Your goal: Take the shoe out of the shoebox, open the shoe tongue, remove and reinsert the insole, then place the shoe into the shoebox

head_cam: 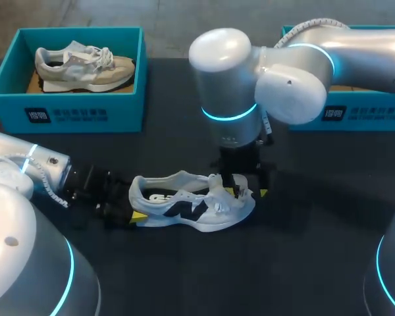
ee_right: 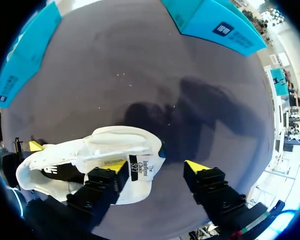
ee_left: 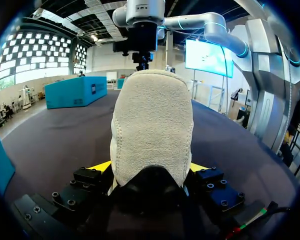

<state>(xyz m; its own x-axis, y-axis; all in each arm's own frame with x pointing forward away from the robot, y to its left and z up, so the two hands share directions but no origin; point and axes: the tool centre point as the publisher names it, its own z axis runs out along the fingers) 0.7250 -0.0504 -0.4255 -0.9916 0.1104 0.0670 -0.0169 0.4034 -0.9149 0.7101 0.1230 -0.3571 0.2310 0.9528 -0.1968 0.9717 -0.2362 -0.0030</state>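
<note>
A white sneaker [head_cam: 191,205] with a black logo stands upright on the black table [head_cam: 303,263], toe towards the right. My left gripper [head_cam: 133,205] comes in low from the left and is shut on the sneaker's heel; in the left wrist view the towelling heel [ee_left: 152,125] fills the gap between its fingers. My right gripper [head_cam: 249,192] hangs over the laces and tongue. In the right wrist view the right gripper [ee_right: 157,166] is open, and the pulled-up tongue [ee_right: 142,167] with its label rests against one finger only.
A teal shoebox [head_cam: 66,112] at the back left holds a beige sneaker [head_cam: 82,64]. A second teal shoebox [head_cam: 362,112] stands at the back right, mostly hidden behind my right arm. Bare table lies in front of and to the right of the white sneaker.
</note>
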